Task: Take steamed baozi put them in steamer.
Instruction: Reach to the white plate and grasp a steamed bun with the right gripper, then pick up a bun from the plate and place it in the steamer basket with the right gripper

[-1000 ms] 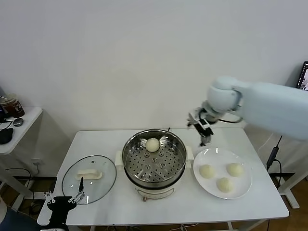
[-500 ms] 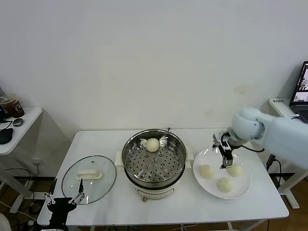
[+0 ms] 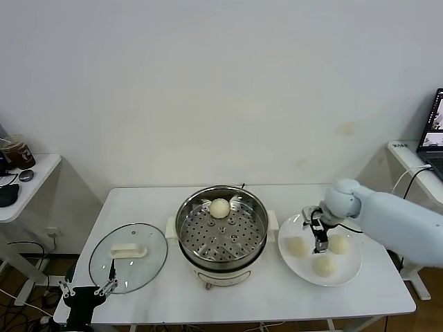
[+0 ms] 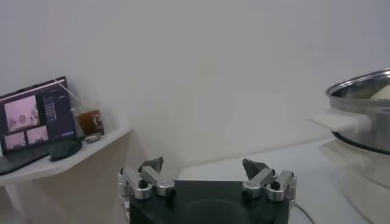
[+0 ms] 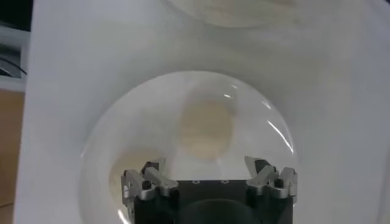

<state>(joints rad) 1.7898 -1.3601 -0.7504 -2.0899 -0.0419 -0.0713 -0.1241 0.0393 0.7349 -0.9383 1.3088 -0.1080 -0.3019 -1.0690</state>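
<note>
Since a second ago, the right pincer (image 3: pixel 320 241) has been swinging from above the worktop's far side down over the plate (image 3: pixel 351 270), and it is now hanging between the three steamed baozi lying there. Nearest the robot, the left pincer (image 3: pixel 88 288) is waiting well above the front left corner of the worktop (image 3: pixel 228 297), its fingers (image 4: pixel 150 165) spread wide with nothing between them. Just beyond it, the glass lid (image 3: pixel 128 256) is lying flat. On the right, one baozi (image 3: pixel 322 265) is sitting at the plate's near side, with another (image 3: pixel 297 246) and a third (image 3: pixel 339 243) farther back on either side of the right pincer. In the right wrist view, this pincer's fingers (image 5: pixel 148 168) are standing open and empty above a baozi (image 5: pixel 205 126). The steamer (image 3: pixel 221 232) is standing mid-worktop between lid and plate, and the fourth baozi (image 3: pixel 219 208) is resting on its perforated tray at the far side.
</note>
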